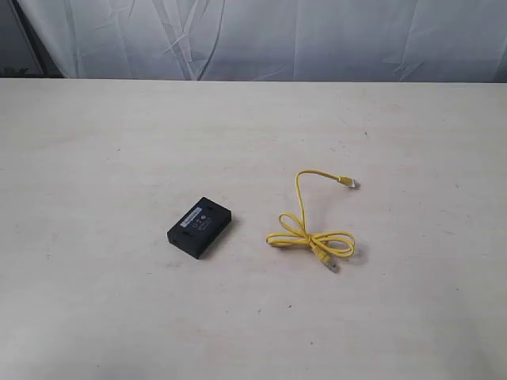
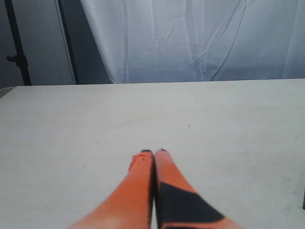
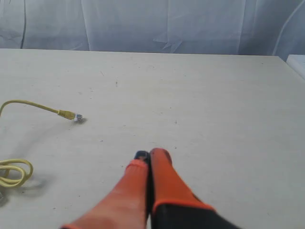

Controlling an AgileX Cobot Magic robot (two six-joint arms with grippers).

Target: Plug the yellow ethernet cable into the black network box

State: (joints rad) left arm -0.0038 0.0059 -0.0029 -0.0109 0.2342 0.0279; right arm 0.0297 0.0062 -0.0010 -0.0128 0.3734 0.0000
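Yellow ethernet cable (image 1: 309, 235): unplugged, right of black network box (image 1: 200, 227).
Left gripper (image 2: 154, 151): I read clenched, empty.
Right gripper (image 3: 150, 153): likewise.

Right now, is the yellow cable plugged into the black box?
Not plugged in. The yellow ethernet cable lies loose, apart from the black network box.

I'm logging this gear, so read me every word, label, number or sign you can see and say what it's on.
Black box, pale label strip on top: print too small and blurred to read.
Black box, round marks beside the strip: too small to read.
Yellow cable: no print visible.
No readable text anywhere.
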